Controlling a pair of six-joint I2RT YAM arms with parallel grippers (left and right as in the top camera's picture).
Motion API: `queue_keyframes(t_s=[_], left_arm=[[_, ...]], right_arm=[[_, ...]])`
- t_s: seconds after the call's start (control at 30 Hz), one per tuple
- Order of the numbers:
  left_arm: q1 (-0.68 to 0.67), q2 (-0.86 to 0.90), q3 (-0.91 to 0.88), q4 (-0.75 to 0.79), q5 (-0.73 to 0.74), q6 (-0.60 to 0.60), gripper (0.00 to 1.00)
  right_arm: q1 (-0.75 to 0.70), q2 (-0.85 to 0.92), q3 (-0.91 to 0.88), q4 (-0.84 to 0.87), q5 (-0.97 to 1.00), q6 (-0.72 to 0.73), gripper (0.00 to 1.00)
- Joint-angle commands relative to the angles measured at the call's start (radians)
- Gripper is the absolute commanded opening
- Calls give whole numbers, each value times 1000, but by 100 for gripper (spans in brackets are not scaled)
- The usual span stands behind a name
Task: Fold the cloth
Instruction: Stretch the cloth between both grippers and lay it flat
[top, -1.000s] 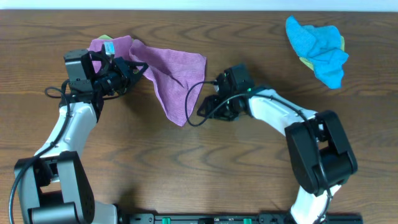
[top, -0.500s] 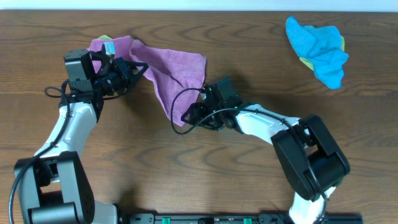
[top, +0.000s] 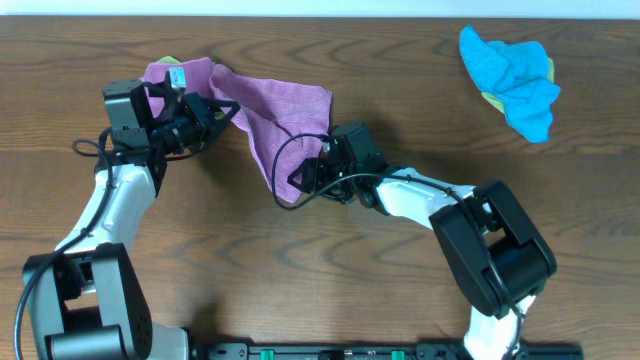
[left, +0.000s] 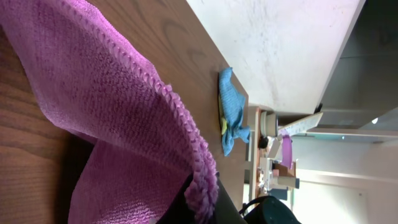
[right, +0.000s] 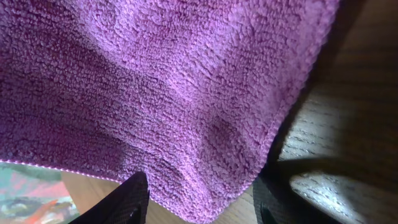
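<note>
Barely started imo: the purple cloth (top: 290, 115) lies as a loose lopsided sheet at the back left of the bench (top: 330, 290), no fold in it yet. The left fingers (top: 212, 112) are clenched on its upper edge and hold that bit up off the wood, while the right fingers (right: 127, 200) are spread apart around the lower pointed corner, gripping nothing yet. What's left looks like pretty much everything: pinch that corner, pull it flat, fold it over, and the blue cloth (top: 515, 75) at the far right sits well apart, untouched
</note>
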Motion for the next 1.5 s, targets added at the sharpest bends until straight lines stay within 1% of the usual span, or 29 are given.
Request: queue_keyframes(t_s=[0.0,0.23,0.53,0.67,0.77,0.83,0.87,0.97,1.03,1.2,1.33,1.47], left_arm=[[3,-2,17,0,26,25,6],[3,-2,17,0,29,24,6],[3,-2,17,0,52,24,5],[3,-2,17,0,55,23,6],[3,-2,17,0,56,21,6],[3,-2,17,0,56,21,6],[3,-2,17,0,56,21,6],[3,-2,17,0,61,21,6],[3,-2,17,0,68,22,6],[3,-2,17,0,74,22,6],[3,-2,17,-1,73,48,6],[3,-2,17,-1,78,48,5]], right_arm=[[19,31,-11,-8,72,13,55],[37,77,-11,4,101,14,53],[37,88,-11,22,150,13,49],[37,132,-11,39,153,13,50],[37,151,-11,48,158,13,48],[37,151,-11,56,165,12,43],[37,151,-11,60,176,9,36],[37,151,-11,69,186,2,18],[37,151,-11,73,187,-12,1],[8,119,-7,91,136,-106,1],[-46,16,-7,-8,143,-176,1],[-97,-118,-7,-109,154,-255,1]])
